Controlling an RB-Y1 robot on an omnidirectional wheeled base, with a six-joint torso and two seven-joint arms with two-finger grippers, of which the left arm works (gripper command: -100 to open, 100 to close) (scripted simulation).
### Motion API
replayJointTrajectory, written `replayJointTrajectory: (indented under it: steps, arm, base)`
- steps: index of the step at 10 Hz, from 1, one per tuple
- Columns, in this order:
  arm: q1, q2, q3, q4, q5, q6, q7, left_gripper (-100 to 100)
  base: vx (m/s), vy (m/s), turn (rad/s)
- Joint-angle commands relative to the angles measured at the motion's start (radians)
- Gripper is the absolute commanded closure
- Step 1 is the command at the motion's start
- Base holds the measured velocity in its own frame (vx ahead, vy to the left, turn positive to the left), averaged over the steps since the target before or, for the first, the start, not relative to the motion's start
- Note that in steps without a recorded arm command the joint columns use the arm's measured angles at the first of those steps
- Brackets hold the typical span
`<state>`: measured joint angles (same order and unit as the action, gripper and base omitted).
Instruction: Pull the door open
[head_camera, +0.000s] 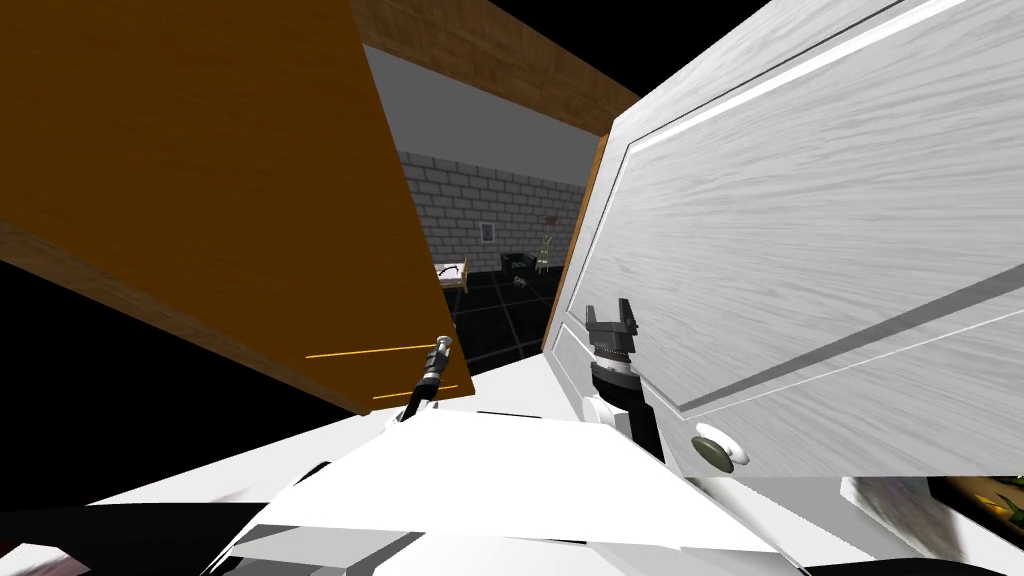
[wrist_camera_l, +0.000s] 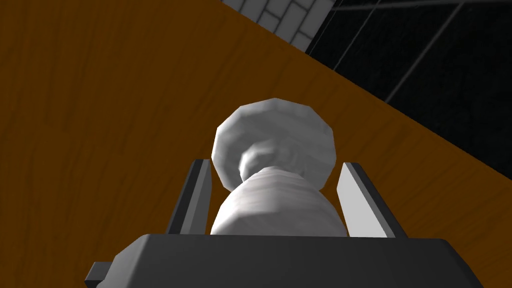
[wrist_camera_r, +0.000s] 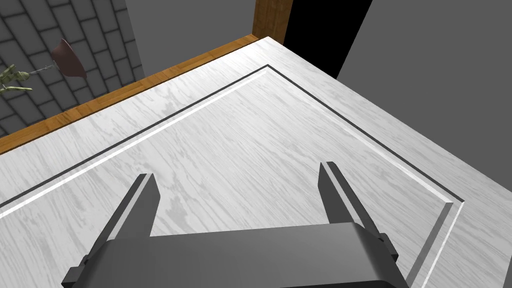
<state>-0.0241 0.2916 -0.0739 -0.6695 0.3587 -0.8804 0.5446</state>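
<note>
An orange-brown wooden door (head_camera: 200, 170) stands swung towards me on the left. Its pale grey round knob (wrist_camera_l: 272, 135) sits between the fingers of my left gripper (wrist_camera_l: 276, 162), which press its sides. In the head view the left gripper (head_camera: 438, 352) is at the door's lower free edge. My right gripper (head_camera: 611, 312) is open, its fingers (wrist_camera_r: 142, 200) held just off a white wood-grain panelled door (wrist_camera_r: 260, 135) on the right, with nothing between them.
The white door (head_camera: 800, 230) carries a dark round knob (head_camera: 715, 450) close to my right forearm. Between the two doors a gap shows a dark tiled floor (head_camera: 500, 320), a grey brick wall (head_camera: 480, 200) and small furniture (head_camera: 452, 272). Black areas lie at the left.
</note>
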Motion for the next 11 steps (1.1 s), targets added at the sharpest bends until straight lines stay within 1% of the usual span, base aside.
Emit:
replayJointTrajectory:
  steps: [1,2,3,4,5,6,7,8,9,10,11]
  arm:
    - [-0.007,-0.004,-0.012,0.004,0.019,0.003,0.050,100]
    - [-0.007,-0.004,-0.012,0.004,0.019,0.003,0.068,100]
    - [-0.012,-0.004,-0.018,0.007,0.031,0.004,0.102,100]
    - [-0.012,-0.004,-0.018,0.007,0.031,0.004,0.110,100]
    - [-0.017,-0.004,-0.024,0.010,0.044,0.006,0.150,100]
    - [-0.021,-0.004,-0.030,0.013,0.057,0.007,0.176,100]
    - [-0.021,-0.004,-0.030,0.013,0.057,0.007,0.193,100]
    - [-0.026,-0.005,-0.035,0.015,0.069,0.009,0.227,100]
    - [-0.026,-0.005,-0.035,0.015,0.069,0.009,0.234,100]
    - [-0.030,-0.005,-0.040,0.018,0.081,0.010,0.270,100]
    - [-0.030,-0.005,-0.040,0.018,0.081,0.010,0.275,100]
  base:
    - [-0.062,0.028,-0.070]
    - [-0.051,0.019,-0.036]
    - [-0.057,0.019,-0.058]
    - [-0.047,0.015,-0.025]
    - [-0.042,0.008,-0.039]
    - [-0.065,0.020,-0.069]
    - [-0.050,0.016,-0.033]
    - [-0.039,0.013,-0.038]
    - [-0.035,0.013,-0.029]
    - [-0.047,0.020,-0.058]
    - [-0.035,0.018,-0.029]
